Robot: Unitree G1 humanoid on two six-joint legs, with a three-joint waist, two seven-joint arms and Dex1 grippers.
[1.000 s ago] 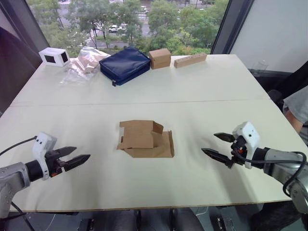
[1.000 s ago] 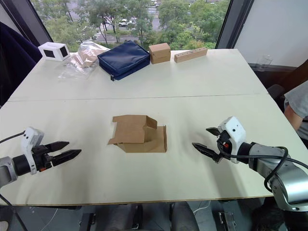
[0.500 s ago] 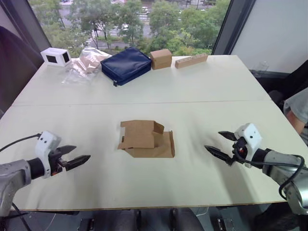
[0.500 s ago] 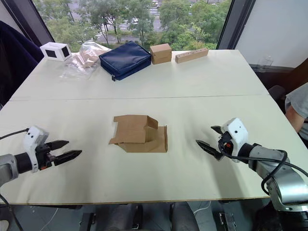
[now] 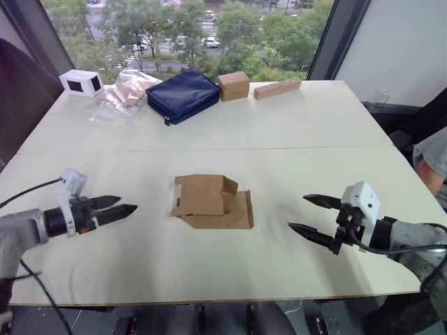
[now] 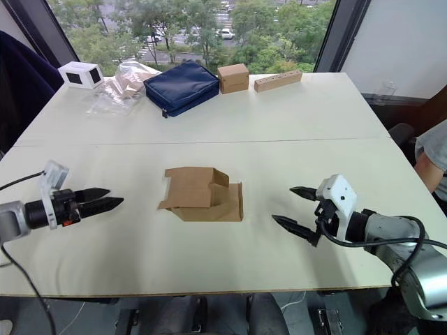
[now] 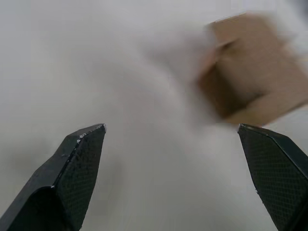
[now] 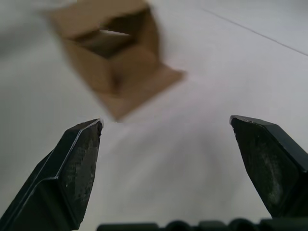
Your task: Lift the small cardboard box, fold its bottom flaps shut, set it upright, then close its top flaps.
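A wide white table (image 5: 293, 125) with a thin seam running across its middle stands before a large window onto green trees and a street with cars; a dark window frame and a pale wall close the right side. At the far right edge a person's grey sleeve (image 5: 431, 155) is cut off by the frame.

Along the far edge lie a flat navy-blue zipped fabric pouch (image 5: 181, 93), a crumpled clear plastic bag (image 5: 122, 93) whose contents are hard to make out, a long pale wooden block (image 5: 277, 88) with a row of small holes, a small closed brown cardboard carton (image 5: 232, 85) and a small white box with dark panels (image 5: 79, 82). No writing or label can be read on any of them.

The small brown cardboard box (image 5: 211, 201) lies open-ended on its side near the table's middle, between the two arms and touched by neither. Its flaps are open, not all flat against the surface; top flaps cannot be told from bottom flaps.

The left gripper (image 5: 117, 206) hovers well to the box's left, fingers parted, holding nothing. The right gripper (image 5: 313, 218) hovers to its right, fingers spread wide, empty. Both wrist views show the box blurred beyond spread fingertips.
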